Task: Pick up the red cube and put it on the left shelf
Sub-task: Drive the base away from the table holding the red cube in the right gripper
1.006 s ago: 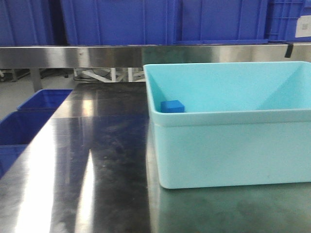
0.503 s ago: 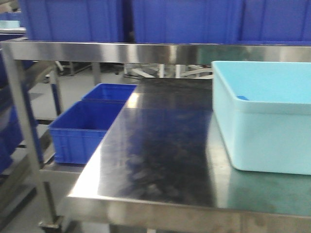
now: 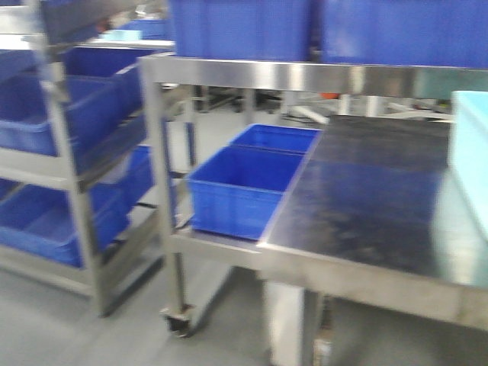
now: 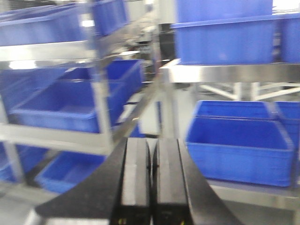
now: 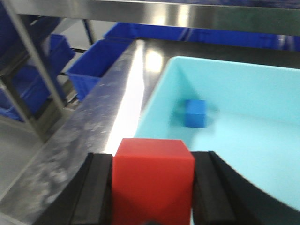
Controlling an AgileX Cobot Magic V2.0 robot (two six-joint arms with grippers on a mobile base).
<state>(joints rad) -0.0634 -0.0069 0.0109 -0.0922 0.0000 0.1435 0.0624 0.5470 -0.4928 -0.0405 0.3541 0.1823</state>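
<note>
Steel tabletop [image 5: 89, 136], shelf [image 3: 67, 152] of blue crates at 9 o'clock. Right gripper [image 5: 153, 187] pinches red cube [image 5: 152, 173] at 6 o'clock, near tub [image 5: 157, 91] rim; blue cube [image 5: 195, 113] inside. Left gripper [image 4: 152, 159] pressed together, empty.

Front view: motion blur softens everything; the left shelf [image 3: 65, 141] is cut by the left edge, the pale tub [image 3: 471, 168] by the right. Right wrist view: the red cube [image 5: 152, 183] is cropped below, its flanks hidden by the right gripper [image 5: 153, 159].
</note>
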